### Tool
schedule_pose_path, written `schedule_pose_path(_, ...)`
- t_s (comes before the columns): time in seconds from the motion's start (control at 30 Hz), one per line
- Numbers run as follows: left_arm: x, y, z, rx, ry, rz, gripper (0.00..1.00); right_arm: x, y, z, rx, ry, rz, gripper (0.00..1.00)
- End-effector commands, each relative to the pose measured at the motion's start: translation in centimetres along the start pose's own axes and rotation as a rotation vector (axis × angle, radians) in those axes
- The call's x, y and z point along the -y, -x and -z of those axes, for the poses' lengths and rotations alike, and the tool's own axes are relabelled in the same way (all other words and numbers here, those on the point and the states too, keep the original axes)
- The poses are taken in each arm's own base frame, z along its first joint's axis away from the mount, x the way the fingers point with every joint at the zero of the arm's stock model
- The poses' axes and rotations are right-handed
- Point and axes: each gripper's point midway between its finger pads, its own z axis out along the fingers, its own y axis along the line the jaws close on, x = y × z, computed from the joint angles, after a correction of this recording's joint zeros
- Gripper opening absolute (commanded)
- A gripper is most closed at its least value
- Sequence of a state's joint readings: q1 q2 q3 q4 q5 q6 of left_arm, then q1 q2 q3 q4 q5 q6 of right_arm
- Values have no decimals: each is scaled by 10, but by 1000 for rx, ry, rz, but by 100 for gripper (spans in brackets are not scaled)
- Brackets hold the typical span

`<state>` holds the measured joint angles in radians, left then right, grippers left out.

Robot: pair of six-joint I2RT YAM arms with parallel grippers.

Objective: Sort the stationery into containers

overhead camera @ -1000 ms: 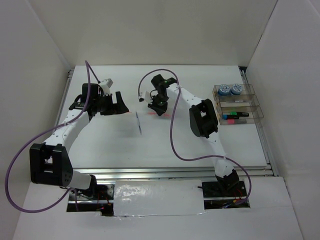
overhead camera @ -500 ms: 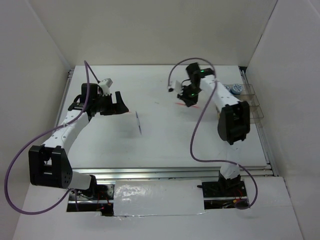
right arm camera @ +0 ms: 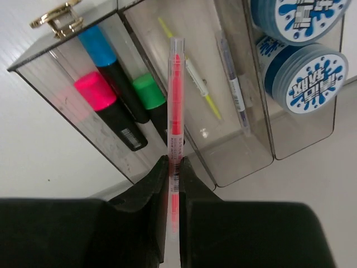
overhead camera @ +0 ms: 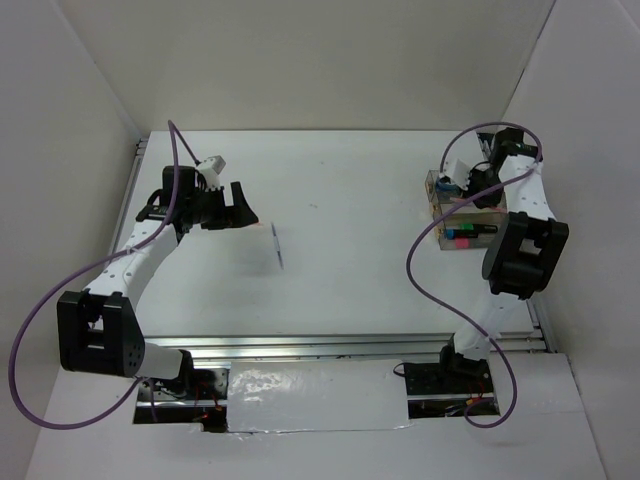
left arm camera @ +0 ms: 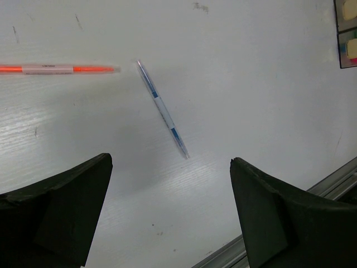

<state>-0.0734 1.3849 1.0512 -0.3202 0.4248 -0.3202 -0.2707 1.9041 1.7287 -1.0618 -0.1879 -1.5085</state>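
My right gripper (right arm camera: 174, 167) is shut on a thin orange stick (right arm camera: 175, 106) and holds it above the clear three-part organiser tray (right arm camera: 245, 162). The stick's tip is over the middle compartment. The left compartment holds pink (right arm camera: 92, 92), blue (right arm camera: 96, 47) and green (right arm camera: 146, 90) highlighters. The middle one holds a yellow stick (right arm camera: 199, 86) and a silver pen (right arm camera: 232, 84). The right one holds two round tubs (right arm camera: 304, 78). My left gripper (left arm camera: 170, 161) is open and empty above a blue pen (left arm camera: 162, 110) and a second orange stick (left arm camera: 56, 69) on the table.
In the top view the tray (overhead camera: 520, 226) stands at the right edge of the white table, with my right gripper (overhead camera: 465, 197) over it. White walls close in the table on three sides. A metal rail (overhead camera: 340, 345) runs along the near edge.
My right arm has swung from the table's middle to the right with the orange stick and now hangs over the tray. The left arm has not moved.
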Motion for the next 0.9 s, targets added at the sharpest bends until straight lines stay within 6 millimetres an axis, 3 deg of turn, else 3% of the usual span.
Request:
schedule_pose_path(0.0, 6, 9, 0, 41, -24, -15, 99, 21, 8, 10, 13, -91, 118, 0)
schedule_pose_path(0.13, 6, 9, 0, 35, -22, -18, 99, 25, 17, 0, 1, -121, 151, 1)
schedule_pose_path(0.3, 5, 10, 4, 44, -10, -29, 99, 27, 7, -19, -142, -134, 163, 1)
schedule_pose_path(0.67, 4, 7, 1, 34, -13, -21, 99, 54, -15, -20, -300, -191, 204, 3)
schedule_pose_path(0.87, 4, 7, 2, 35, -9, -27, 99, 49, -20, -28, -334, -167, 233, 21)
